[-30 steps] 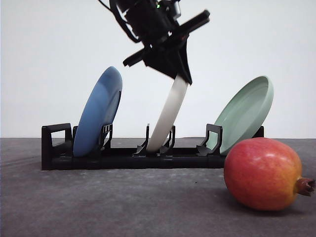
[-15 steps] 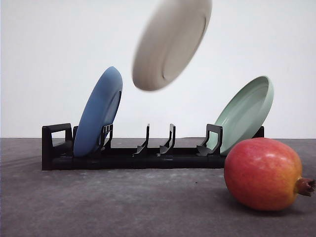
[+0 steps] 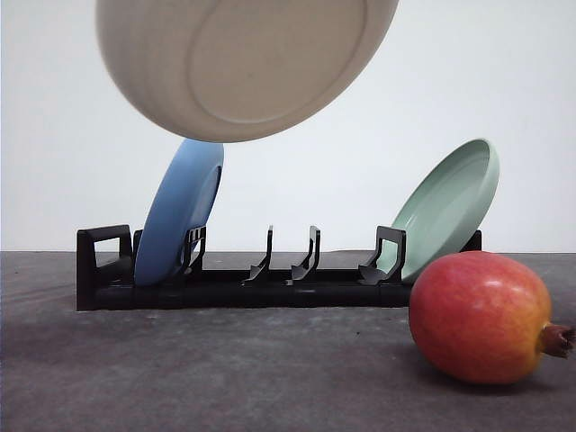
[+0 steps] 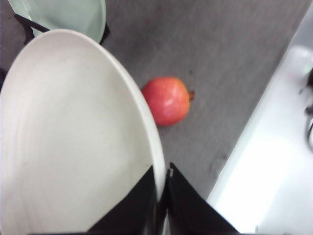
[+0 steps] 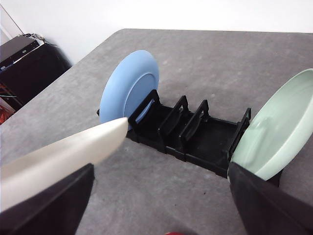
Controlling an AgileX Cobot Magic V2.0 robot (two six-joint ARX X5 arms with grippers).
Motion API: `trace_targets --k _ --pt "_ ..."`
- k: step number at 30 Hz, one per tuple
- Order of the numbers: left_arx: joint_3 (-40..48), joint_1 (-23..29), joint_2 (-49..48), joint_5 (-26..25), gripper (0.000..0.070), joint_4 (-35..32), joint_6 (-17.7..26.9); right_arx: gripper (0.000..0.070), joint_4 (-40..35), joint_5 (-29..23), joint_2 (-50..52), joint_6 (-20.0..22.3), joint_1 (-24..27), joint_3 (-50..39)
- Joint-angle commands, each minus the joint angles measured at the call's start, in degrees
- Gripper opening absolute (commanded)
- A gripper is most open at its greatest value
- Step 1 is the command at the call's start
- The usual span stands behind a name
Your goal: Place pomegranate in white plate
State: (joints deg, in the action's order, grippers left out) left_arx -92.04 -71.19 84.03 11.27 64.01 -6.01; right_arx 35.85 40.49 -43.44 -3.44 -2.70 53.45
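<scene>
left gripper [image 4: 161,196]: jaws closed to a thin slot, clamped on the rim of the white plate [image 3: 243,63], which is held in the air above the rack [image 3: 270,283]. right gripper [image 5: 161,205]: fingers [image 5: 51,203] spread wide with nothing between them; the white plate's edge passes just ahead of its left finger.

pomegranate [image 3: 479,317]: round, smooth red skin with yellow-orange patches, dark crown tip pointing right. it rests on the table [image 3: 225,369], beyond the left jaws, apart from the white plate.

count: one pomegranate; three plates, namely one white, one blue plate [image 3: 180,211], one green plate [image 3: 450,202]; one rack.
</scene>
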Motion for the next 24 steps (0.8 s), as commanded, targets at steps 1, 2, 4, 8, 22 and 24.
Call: trace_targets --k 1,2,4,8,22,24 --pt "1.5 -1.5 0.7 1.4 0.0002 -0.3 -0.6 0.0551 -0.1 0.0 -0.3 -0.7 -0.2 1.1" --pt "3.1 -2.0 0.7 2.1 0.0002 -0.8 -0.8 0.0551 0.0 0.0 -0.3 -0.7 -0.2 1.1" --pt "6.7 -2.6 0.7 3.7 0.0002 -2.6 -1.1 0.0551 0.2 0.0 -0.3 -0.7 -0.2 1.1" --pt "14.9 -2.8 0.7 5.0 0.0002 -7.7 -3.4 0.0551 0.6 0.0 -0.3 -0.7 -0.2 1.1" --pt "33.6 -3.3 6.1 15.7 0.0002 -23.4 -4.1 0.0551 2.0 0.0 -0.3 -0.7 -0.2 1.1" --pt "33.6 -3.7 7.7 15.7 0.0002 -24.1 -4.4 0.0551 2.2 0.0 -0.3 -0.7 -0.2 1.1"
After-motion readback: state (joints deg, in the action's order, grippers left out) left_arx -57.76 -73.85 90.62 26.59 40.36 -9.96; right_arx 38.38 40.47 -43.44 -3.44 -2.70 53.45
